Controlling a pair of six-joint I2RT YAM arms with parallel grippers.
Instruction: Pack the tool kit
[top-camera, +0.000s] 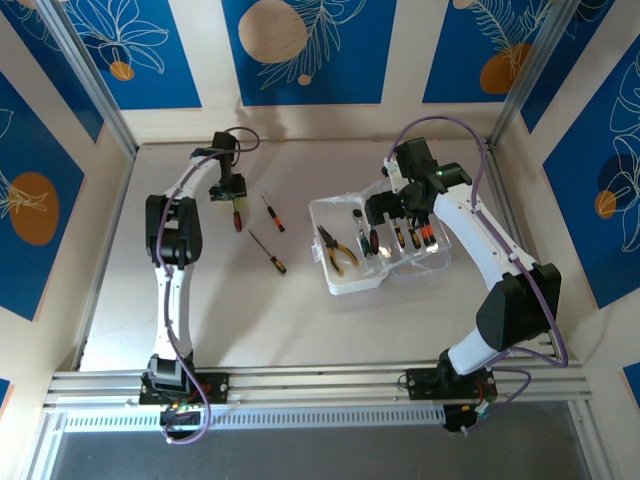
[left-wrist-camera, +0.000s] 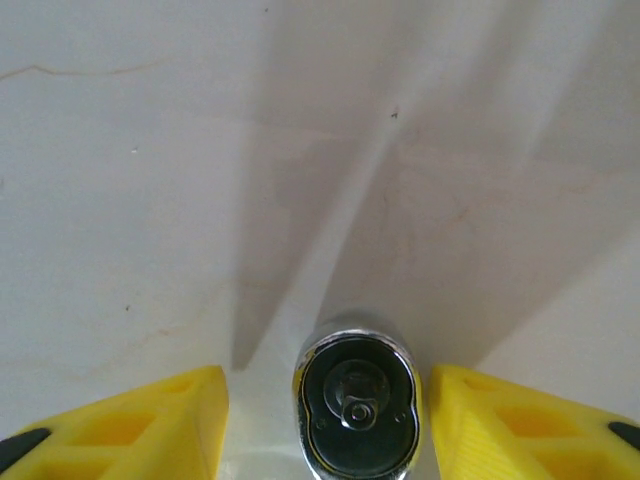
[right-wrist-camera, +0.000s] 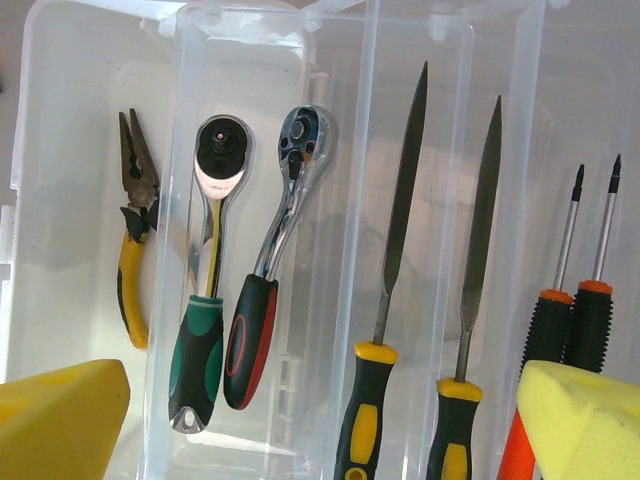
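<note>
**A:** Where is the tool kit found, and what is left outside it?

**B:** The tool kit's clear case (top-camera: 350, 282) is seen lying open on the right half of the tabletop (top-camera: 300, 330). Pliers (right-wrist-camera: 135, 230), two boxed ratchets (right-wrist-camera: 205, 330), two files (right-wrist-camera: 400, 200) and some screwdrivers are laid lengthwise in its compartments. A loose ratchet (left-wrist-camera: 357, 405) and two loose screwdrivers (top-camera: 272, 212) are scattered on the left half.

**A:** How are the pincers set?

**B:** The left pincer (left-wrist-camera: 328, 385) is held at a middling width astride the loose ratchet's chrome head. A gap is seen on each side, so nothing is gripped. The right pincer (right-wrist-camera: 325, 385) is spread wide above the case, and nothing is held in it.

**A:** On what relation is the coming move judged to turn?

**B:** The loose ratchet's long axis runs from the head between the fingers back along its red handle toward the left arm's base. A grip would therefore be taken across the head. The left arm is much the nearer. The case lies well apart, to that pincer's right.

**A:** Can any writing be read?

**B:** None can be made out.
</note>
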